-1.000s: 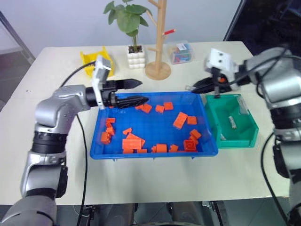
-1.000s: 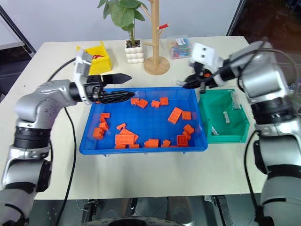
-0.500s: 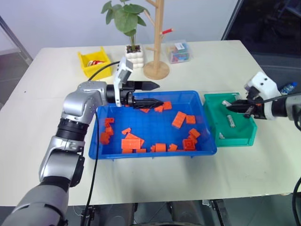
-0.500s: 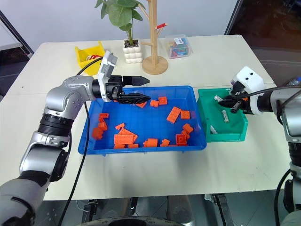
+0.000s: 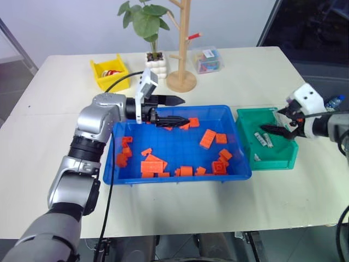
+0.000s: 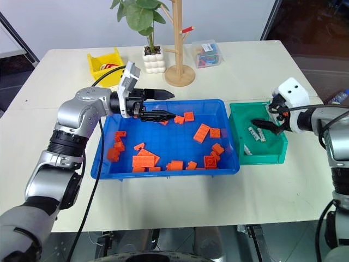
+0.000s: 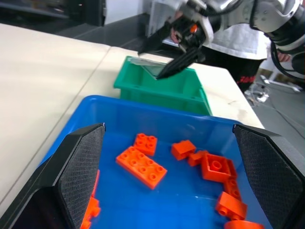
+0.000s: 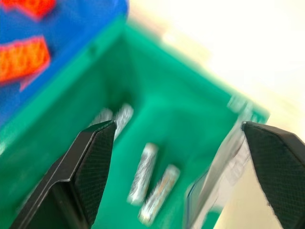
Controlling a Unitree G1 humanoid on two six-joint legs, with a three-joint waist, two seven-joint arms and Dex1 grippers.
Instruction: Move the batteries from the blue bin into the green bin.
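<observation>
Batteries (image 8: 143, 180) now lie loose in the green bin (image 5: 283, 158): two side by side near the middle of its floor, with another against the wall nearest the blue bin (image 5: 180, 172). Half a second ago the right end effector (image 5: 283, 128) was pinched narrow on one over this bin; its jaws have since sprung wide and hold nothing, so the battery it carried has been dropped among the others. Its wrist view looks down at a slant between the spread fingers onto the bin floor.

On a clock face laid over the bench (image 5: 65, 109), with 6 o'clock at the robot, the green bin sits at about 3 o'clock, just beside the blue bin, which takes the centre. The right end effector hangs over the green bin's 3 o'clock rim.

The left end effector (image 5: 174, 110) points level toward 3 o'clock over the blue bin's 11 o'clock corner, jaws apart and empty, having crept a little further in over the last second. In its wrist view only orange bricks (image 7: 141, 163) show on the blue floor, scattered from 9 to 4 o'clock.

I can make out no battery left in the blue bin, though one could hide among the bricks. By that reading the delivery just made may be the last, or the left arm is searching for a remaining one.
</observation>
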